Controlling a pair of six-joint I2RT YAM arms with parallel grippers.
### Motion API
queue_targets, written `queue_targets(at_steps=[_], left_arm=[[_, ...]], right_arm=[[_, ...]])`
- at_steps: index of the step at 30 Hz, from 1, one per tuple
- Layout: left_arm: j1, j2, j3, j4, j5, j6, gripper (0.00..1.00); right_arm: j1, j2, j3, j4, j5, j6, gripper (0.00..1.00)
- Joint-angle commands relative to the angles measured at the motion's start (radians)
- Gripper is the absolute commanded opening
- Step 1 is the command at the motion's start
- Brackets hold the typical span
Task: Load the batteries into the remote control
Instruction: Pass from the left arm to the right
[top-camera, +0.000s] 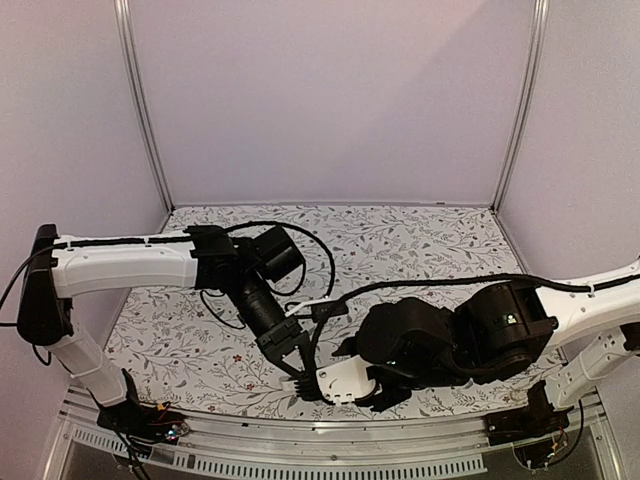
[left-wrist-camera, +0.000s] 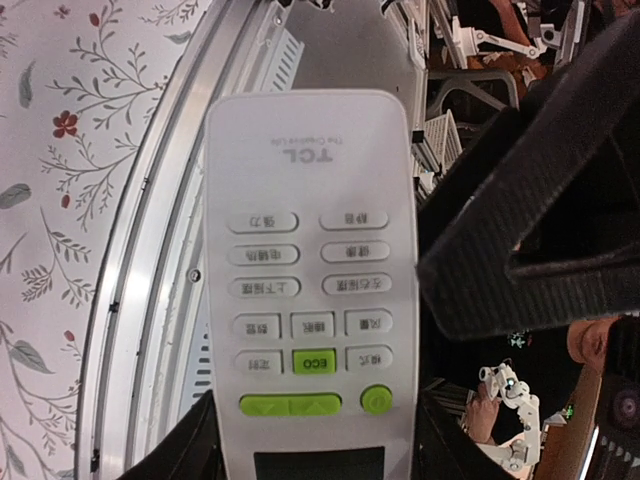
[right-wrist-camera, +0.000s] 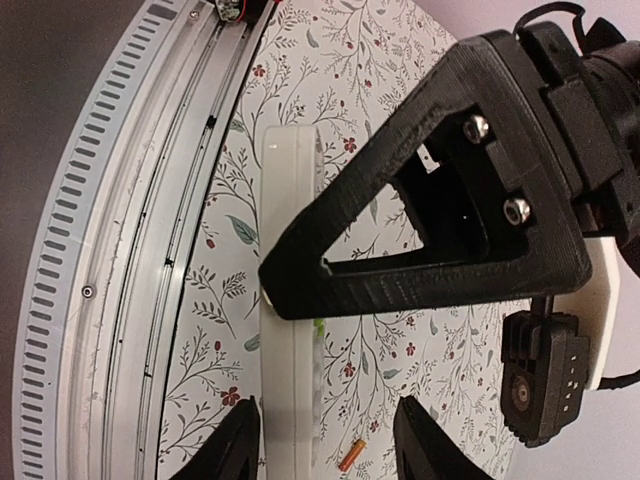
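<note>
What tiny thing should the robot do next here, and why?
Probably close the right claw on the remote control. The claw straddles the remote's edge with a gap showing on one side. The left claw grips it, buttons toward that claw's camera. One battery lies loose on the table; a second hold might help turn the remote for loading.

Desk (top-camera: 430, 235): covered with a white cloth printed with grey leafy sprigs and small red flowers.
Rail (top-camera: 400, 440): slotted silver metal, along the desk's near edge.
Walls (top-camera: 330, 100): plain pale panels on three sides.
Posts (top-camera: 142, 100): slim metal, at both back corners.
</note>
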Motion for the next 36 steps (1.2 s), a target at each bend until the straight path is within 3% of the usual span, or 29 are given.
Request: queue_targets(at_steps=[1,14,21,23,28,32,36], left_arm=[[-0.016,0.038,0.045,-0.026,0.013,-0.011,0.13],[-0.017,0.092,0.083,-0.050,0.015,-0.010,0.11],[-0.014,0.102,0.086,-0.048,0.018,-0.006,0.13],[-0.005,0.098,0.087,-0.045,0.020,-0.005,0.20],[0.079,0.019,0.086,-0.004,-0.004,-0.023,0.72],[0.185,-0.133,0.050,0.160,-0.059,-0.085,0.99],[0.278,-0.315,-0.046,0.377,-0.215,-0.163,1.00]], right_arm=[[0.010,0.050,0.051,-0.064,0.029,-0.019,0.44],[0.010,0.140,0.084,-0.082,0.046,-0.014,0.32],[-0.002,0.164,0.085,-0.076,0.061,0.027,0.05],[-0.017,0.153,0.079,-0.070,0.032,0.047,0.02],[-0.062,0.067,0.040,-0.020,-0.034,0.106,0.00],[-0.124,-0.018,-0.007,0.053,-0.103,0.159,0.00],[-0.222,-0.125,-0.068,0.199,-0.156,0.243,0.00]])
